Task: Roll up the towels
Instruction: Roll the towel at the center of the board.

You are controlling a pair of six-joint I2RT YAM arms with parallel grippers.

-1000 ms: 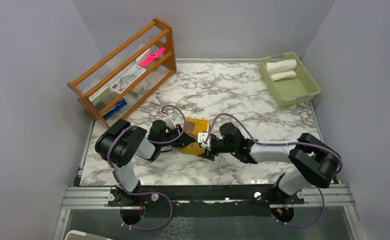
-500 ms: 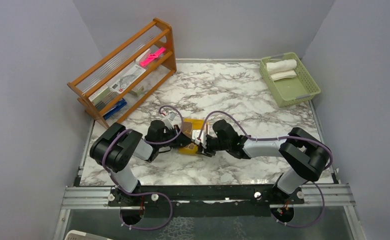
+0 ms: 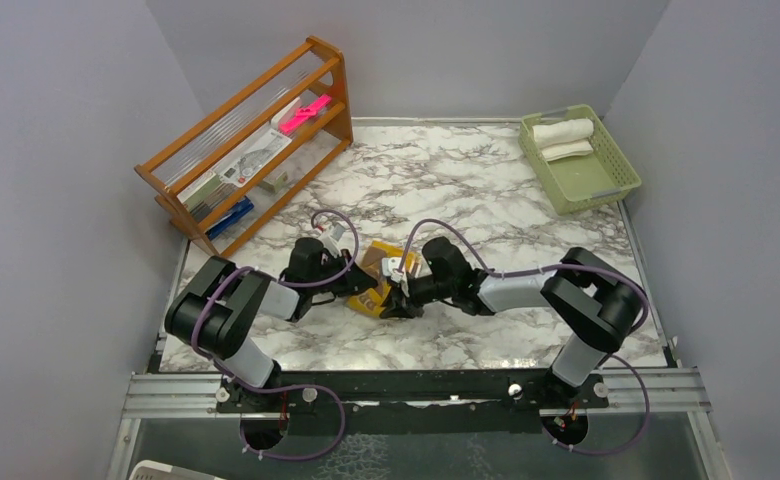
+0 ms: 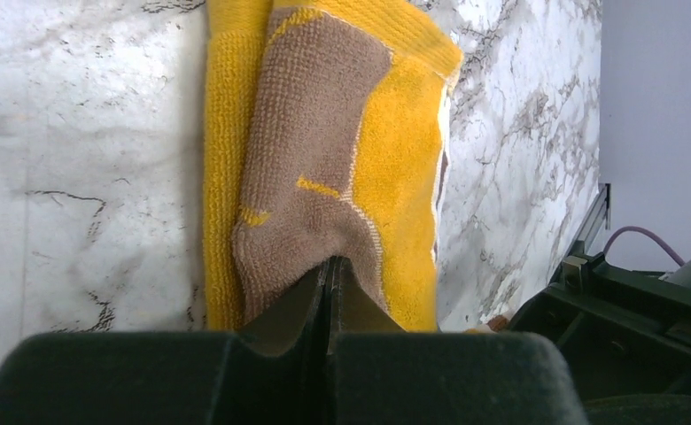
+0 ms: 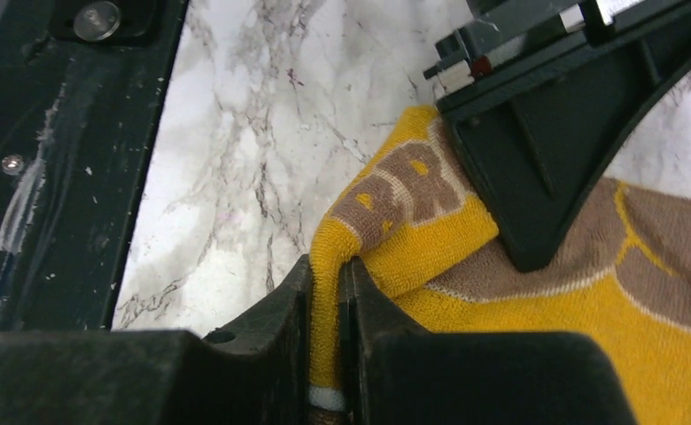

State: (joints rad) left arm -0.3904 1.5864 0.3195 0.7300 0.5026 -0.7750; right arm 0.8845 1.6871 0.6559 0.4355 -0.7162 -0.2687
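Observation:
The mustard-yellow towel [image 3: 381, 262] lies bunched on the marble table between both arms, its brown printed face up [image 4: 311, 133]. My left gripper [image 4: 330, 266] is shut, its tips pinching the brown face at the near end [image 3: 358, 290]. My right gripper [image 5: 329, 274] is shut on the towel's yellow folded edge [image 5: 546, 310], which shows between its fingers [image 3: 391, 298]. In the right wrist view the left gripper's black finger [image 5: 528, 159] lies on the cloth. The cream-white towel [image 3: 563, 133] sits rolled in the green basket [image 3: 591, 178] at the far right.
A wooden rack [image 3: 251, 140] holding a pink item and papers stands at the far left. The black rail of the arm bases [image 3: 416, 385] runs along the near edge. Grey walls close in both sides.
The right gripper has closed onto the yellow towel's edge. Both grippers and the towel have shifted left, and the towel is more bunched.

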